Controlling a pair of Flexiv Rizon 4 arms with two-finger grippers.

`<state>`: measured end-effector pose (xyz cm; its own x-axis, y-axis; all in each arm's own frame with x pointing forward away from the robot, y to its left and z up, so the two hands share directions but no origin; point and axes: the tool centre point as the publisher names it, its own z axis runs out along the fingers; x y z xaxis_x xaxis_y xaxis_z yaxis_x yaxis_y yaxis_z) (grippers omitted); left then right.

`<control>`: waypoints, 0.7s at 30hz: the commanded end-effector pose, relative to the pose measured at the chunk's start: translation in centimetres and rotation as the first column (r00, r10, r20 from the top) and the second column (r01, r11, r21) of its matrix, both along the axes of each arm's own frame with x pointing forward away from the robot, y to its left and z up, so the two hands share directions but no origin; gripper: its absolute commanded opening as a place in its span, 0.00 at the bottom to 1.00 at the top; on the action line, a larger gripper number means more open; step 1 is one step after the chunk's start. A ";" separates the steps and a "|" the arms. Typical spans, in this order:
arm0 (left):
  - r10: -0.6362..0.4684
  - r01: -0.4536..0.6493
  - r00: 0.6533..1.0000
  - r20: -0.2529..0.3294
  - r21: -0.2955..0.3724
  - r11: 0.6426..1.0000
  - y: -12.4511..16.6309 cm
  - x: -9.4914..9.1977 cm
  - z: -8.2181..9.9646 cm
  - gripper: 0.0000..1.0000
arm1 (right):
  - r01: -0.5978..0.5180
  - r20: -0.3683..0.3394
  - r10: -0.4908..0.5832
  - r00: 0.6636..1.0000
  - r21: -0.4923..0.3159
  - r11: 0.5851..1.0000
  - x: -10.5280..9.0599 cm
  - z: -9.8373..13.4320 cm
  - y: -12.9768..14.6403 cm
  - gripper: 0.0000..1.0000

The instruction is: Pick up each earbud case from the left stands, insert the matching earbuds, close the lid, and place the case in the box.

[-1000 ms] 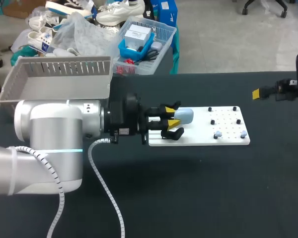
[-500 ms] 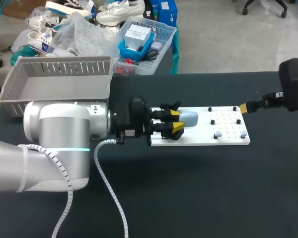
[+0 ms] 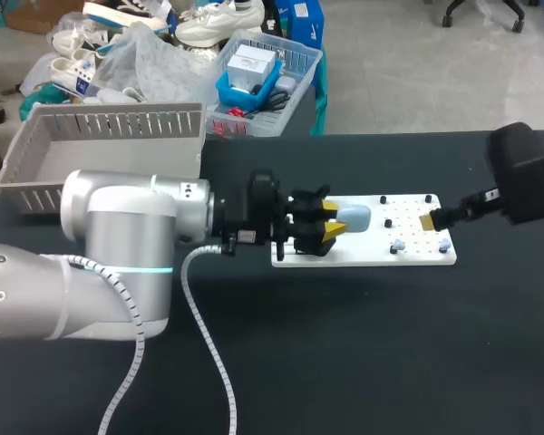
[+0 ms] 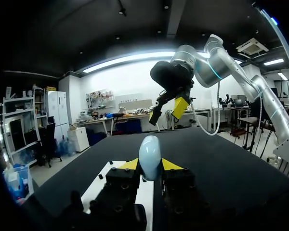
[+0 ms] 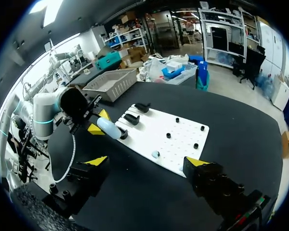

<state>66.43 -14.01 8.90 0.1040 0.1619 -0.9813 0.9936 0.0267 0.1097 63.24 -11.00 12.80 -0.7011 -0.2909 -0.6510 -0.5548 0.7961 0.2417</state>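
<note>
- The black desk (image 3: 363, 344) carries a white peg board (image 3: 408, 256) at its middle, and a grey slatted box (image 3: 100, 149) sits at the far left corner.
- The left arm (image 3: 118, 245) lies low across the desk, and its left gripper (image 3: 326, 228) is at the board's near-left end.
- The right gripper (image 3: 431, 220) hangs over the board's opposite end, its fingers spread wide with nothing between them (the wrist view shows both yellow tips well apart).
- The pale blue earbud case (image 3: 354, 217) is clasped between the left fingers, one yellow tip on each side. Its long axis runs out along them toward the right arm.
- Two small pale earbuds (image 3: 398, 246) rest on the board just beside the right gripper. By this judgement the right arm is the nearer one to fetch them.
</note>
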 end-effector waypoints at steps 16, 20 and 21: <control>-0.010 0.010 1.000 -0.002 0.002 1.000 -0.1 0.3 -0.1 0.00 | 0.025 -0.034 -0.027 0.999 -0.074 0.997 -0.3 -1.1 5.2 1.00; -0.010 0.010 1.000 -0.002 0.002 1.000 -0.1 0.3 -0.1 0.00 | 0.020 -0.039 -0.023 0.999 -0.071 0.997 -0.2 -1.2 6.0 1.00; -0.010 0.010 1.000 -0.002 0.002 1.000 -0.1 0.3 -0.1 0.00 | 0.019 -0.040 -0.022 0.999 -0.071 0.997 -0.1 -1.2 6.2 1.00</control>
